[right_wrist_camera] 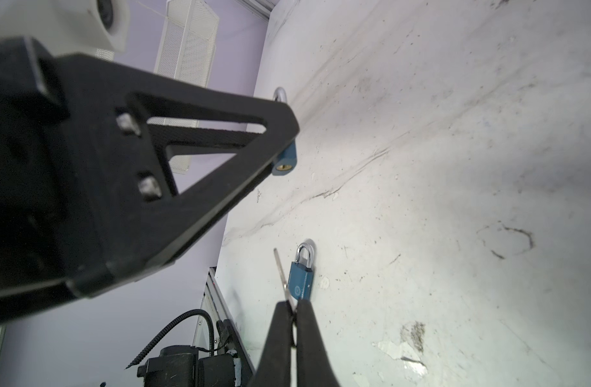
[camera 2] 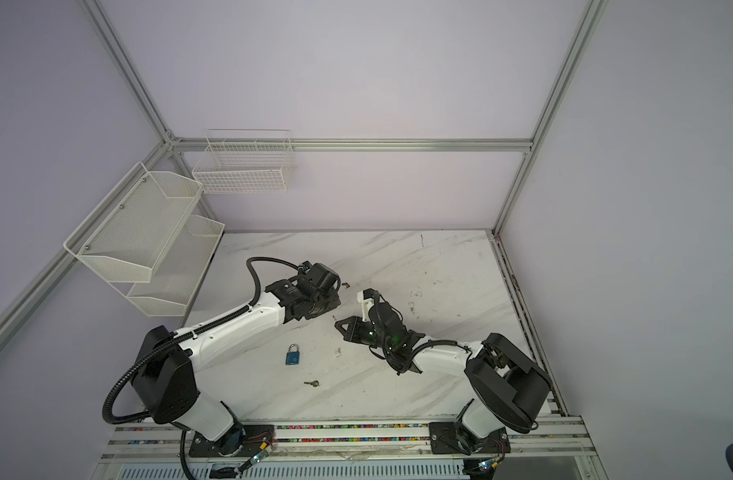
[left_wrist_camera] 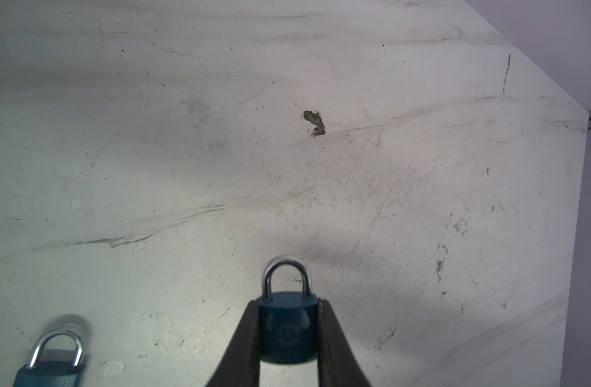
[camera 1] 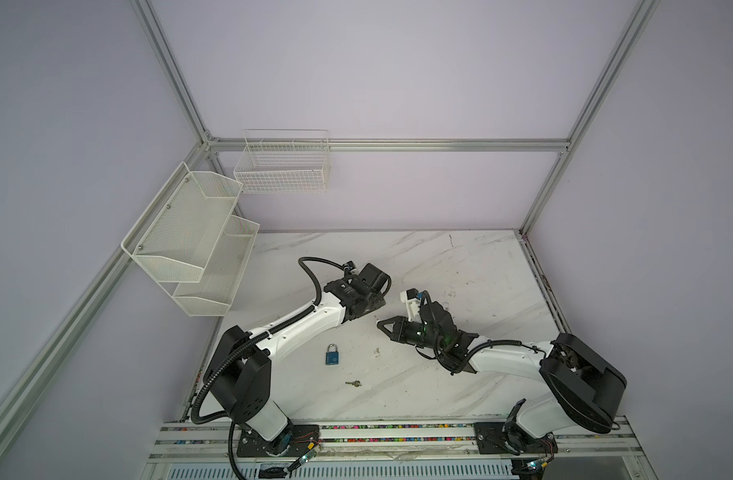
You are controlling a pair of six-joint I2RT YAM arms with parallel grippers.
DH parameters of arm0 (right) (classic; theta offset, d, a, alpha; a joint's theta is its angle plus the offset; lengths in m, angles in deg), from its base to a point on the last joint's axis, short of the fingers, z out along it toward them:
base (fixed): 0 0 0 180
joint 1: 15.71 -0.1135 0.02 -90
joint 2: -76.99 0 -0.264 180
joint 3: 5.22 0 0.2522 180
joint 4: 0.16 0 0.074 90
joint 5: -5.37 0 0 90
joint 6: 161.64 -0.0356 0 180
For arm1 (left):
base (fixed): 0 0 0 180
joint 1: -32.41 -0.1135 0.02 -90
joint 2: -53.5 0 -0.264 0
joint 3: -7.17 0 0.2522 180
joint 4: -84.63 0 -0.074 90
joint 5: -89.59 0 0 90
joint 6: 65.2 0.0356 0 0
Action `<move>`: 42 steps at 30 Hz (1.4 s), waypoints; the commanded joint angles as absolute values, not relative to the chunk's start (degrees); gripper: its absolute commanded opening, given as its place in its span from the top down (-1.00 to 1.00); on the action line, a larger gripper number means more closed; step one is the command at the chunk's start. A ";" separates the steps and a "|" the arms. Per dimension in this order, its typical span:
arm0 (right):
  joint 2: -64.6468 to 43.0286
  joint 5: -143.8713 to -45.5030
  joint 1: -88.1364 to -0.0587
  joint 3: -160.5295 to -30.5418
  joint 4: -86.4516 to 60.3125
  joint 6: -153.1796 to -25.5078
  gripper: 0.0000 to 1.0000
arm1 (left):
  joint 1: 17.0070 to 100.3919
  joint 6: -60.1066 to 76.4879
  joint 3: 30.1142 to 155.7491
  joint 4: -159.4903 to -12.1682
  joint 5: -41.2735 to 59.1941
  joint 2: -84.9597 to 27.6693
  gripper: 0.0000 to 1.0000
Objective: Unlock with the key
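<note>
My left gripper (left_wrist_camera: 289,301) is shut on a blue padlock (left_wrist_camera: 287,328), fingers pressing its two sides, with the silver shackle pointing away from the wrist. The right wrist view shows that padlock (right_wrist_camera: 285,160) under the left finger, its brass keyhole end facing my right gripper (right_wrist_camera: 293,303). That gripper is shut on the key (right_wrist_camera: 280,271), whose thin silver blade sticks out from the fingertips, well apart from the keyhole. In both top views the left gripper (camera 1: 377,302) and the right gripper (camera 1: 380,323) face each other over the middle of the marble table (camera 1: 481,374).
A second blue padlock (camera 1: 332,354) (left_wrist_camera: 49,365) (right_wrist_camera: 302,278) lies flat on the table in front of the arms. A loose key (camera 1: 353,383) lies nearer the front edge. White mesh shelves (camera 1: 190,237) and a wire basket (camera 1: 281,166) hang on the walls at back left.
</note>
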State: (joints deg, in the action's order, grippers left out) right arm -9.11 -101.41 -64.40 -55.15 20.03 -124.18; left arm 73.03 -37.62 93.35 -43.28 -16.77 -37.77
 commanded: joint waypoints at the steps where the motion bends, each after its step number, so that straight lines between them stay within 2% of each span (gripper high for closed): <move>1: -9.31 -98.26 -64.67 -55.90 24.61 -126.83 1.00 | 73.78 -38.13 93.99 -42.64 -18.87 -36.58 1.00; 16: -14.76 -97.07 -64.63 -57.19 28.34 -129.32 1.00 | 74.41 -38.40 92.91 -42.07 -18.60 -35.09 1.00; 42: -10.98 -89.91 -67.25 -56.47 29.50 -132.71 1.00 | 76.27 -42.43 90.90 -44.51 -22.62 -32.28 1.00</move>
State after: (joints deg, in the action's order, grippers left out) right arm -13.94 -92.47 -66.06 -55.98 28.97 -132.20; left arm 76.00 -40.87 92.57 -43.13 -20.11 -33.26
